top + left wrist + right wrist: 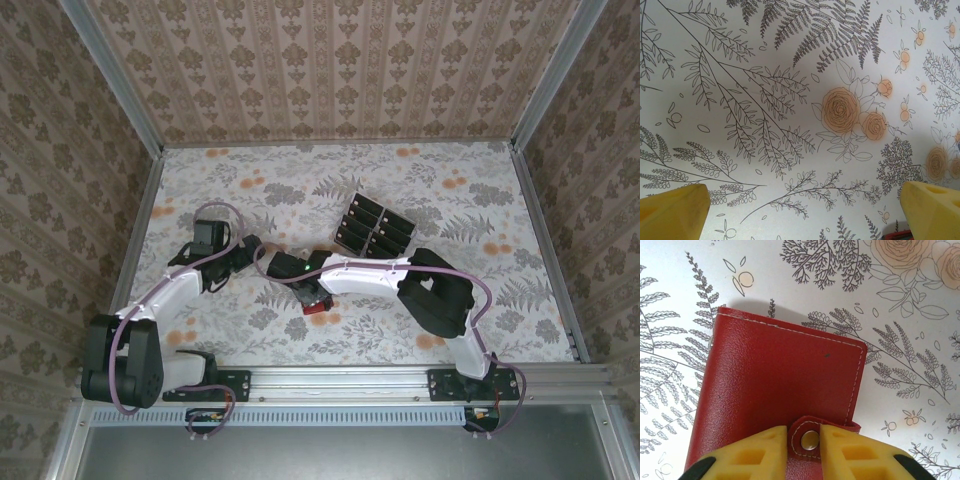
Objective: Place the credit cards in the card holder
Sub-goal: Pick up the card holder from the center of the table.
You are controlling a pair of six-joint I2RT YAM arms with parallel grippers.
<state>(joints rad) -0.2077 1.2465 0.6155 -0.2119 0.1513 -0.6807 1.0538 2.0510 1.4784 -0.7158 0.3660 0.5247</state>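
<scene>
The red card holder [780, 370] lies closed on the flowered table, its snap tab [810, 440] folded over a side edge. My right gripper [804, 447] has its yellow fingers [755, 455] pressed against both sides of that tab, pinching it. From above, the card holder [316, 303] sits in front of the table's middle under the right gripper [312, 290]. The black credit cards [373, 227] stand in a clear slotted tray farther back. My left gripper [802, 215] hangs wide open over bare table, just left of the card holder, with nothing between its fingers [672, 212].
The slotted tray [352, 212] stands behind the right arm, right of centre. Metal rails [150, 215] and patterned walls close in the table on three sides. Bare flowered tabletop [470, 190] lies to the back right and back left.
</scene>
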